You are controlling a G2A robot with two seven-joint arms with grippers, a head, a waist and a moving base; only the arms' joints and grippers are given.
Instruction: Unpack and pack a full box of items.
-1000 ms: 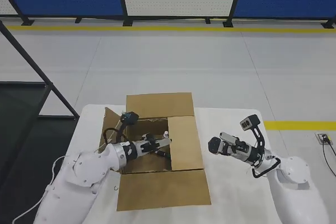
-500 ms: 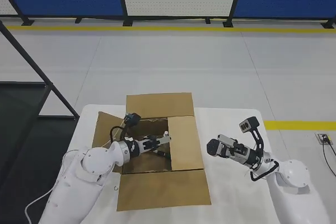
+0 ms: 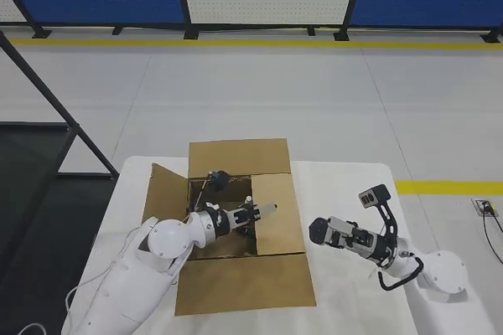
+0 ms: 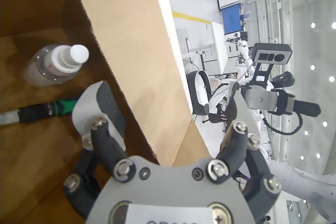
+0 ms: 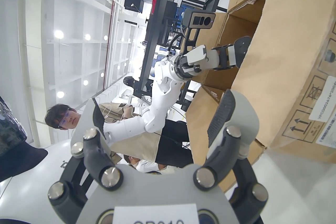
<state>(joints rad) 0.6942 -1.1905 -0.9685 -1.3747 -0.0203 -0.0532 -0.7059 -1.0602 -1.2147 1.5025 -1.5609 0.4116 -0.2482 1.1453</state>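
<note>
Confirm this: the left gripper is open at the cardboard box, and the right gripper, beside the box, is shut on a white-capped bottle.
Wrong on the right gripper: the right wrist view shows it open and empty. The white-capped bottle is inside the cardboard box. The left gripper is open at the box, as stated.

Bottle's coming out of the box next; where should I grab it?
Grip the bottle at its shoulder just under the white cap, coming down from above: it seems to stand cap-up beside the box flap, so sideways room looks tight.
</note>
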